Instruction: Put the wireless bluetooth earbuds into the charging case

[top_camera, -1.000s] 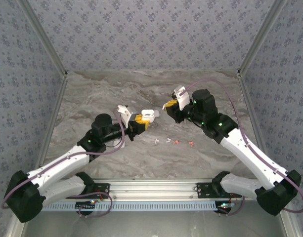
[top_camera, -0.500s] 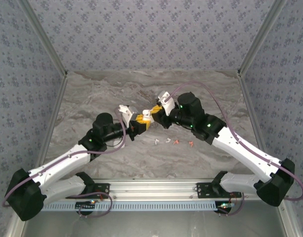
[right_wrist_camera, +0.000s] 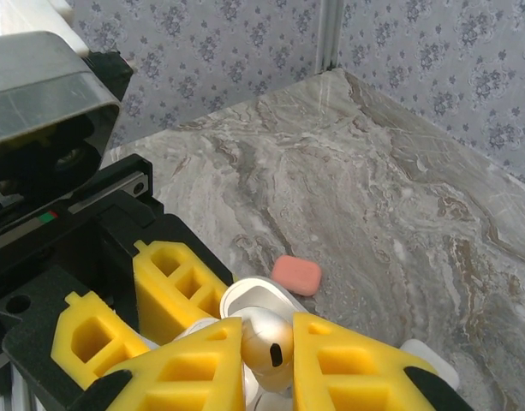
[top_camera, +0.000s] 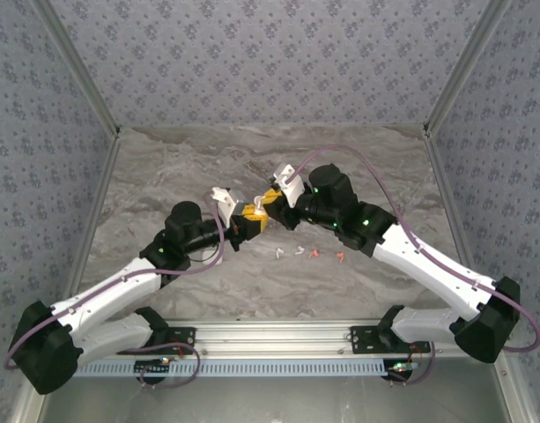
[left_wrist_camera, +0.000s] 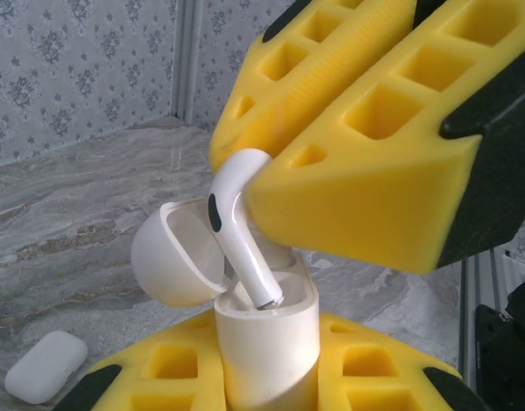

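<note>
Step in hand: seating one earbud in the case.

- The left gripper (top_camera: pixel 250 220) is clamped on the white charging case (left_wrist_camera: pixel 266 338). The case is held upright above the table (top_camera: pixel 164 176), with its lid (left_wrist_camera: pixel 170 261) flipped open to the side.
- The right gripper (top_camera: pixel 274 197) is clamped on a white earbud (left_wrist_camera: pixel 239 229) by its head. The stem points down and is tilted, and the tip is seen just inside the mouth of the case. It does not look fully seated.
- Four loose earbuds (top_camera: pixel 299 252) are seen on the table near the arms, well apart from the case.
- A closed white case (left_wrist_camera: pixel 46 366) and a pink case (right_wrist_camera: pixel 296 275) lie on the table, untouched.

To do it well:
- The stem should be brought more upright and lined up with its socket before being pushed.
- The earbud should be eased down slowly, with the case held steady by the left side.
- The right jaws should be opened only once the head is sunk in the well.

Risks:
- The stem may jam on the rim.
- The open lid may be knocked by the yellow pads (left_wrist_camera: pixel 365 154).
</note>
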{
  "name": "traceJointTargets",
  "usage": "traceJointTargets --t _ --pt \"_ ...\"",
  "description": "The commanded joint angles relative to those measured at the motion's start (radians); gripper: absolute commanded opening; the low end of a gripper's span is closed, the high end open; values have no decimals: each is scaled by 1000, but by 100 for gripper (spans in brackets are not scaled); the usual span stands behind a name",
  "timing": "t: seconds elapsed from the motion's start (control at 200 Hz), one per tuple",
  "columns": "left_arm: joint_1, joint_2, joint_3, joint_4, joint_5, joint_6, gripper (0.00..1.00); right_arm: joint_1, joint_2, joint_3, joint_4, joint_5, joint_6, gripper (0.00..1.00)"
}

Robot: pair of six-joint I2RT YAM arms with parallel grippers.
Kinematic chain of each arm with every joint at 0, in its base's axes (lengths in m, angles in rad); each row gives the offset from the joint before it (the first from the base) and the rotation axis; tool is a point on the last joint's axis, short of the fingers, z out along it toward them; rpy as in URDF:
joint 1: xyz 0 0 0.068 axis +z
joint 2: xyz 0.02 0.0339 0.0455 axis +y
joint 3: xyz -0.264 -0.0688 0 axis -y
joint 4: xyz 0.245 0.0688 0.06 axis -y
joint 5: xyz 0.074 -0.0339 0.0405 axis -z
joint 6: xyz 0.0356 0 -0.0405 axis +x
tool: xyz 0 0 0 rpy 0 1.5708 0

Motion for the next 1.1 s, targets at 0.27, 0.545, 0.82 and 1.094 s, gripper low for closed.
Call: traceJointTargets --t 0.27,0.545,0.82,1.094 --pt "-6 -15 41 41 13 0 0 0 7 44 -83 -97 -51 21" --pt "-5 -22 34 38 11 -2 0 -50 -26 90 -74 -207 -3 44" --pt "-6 -49 9 62 3 -7 0 -207 -112 10 10 -303 159 92" --pt "-5 -56 5 91 43 -12 0 -310 -46 -34 66 -574 325 100"
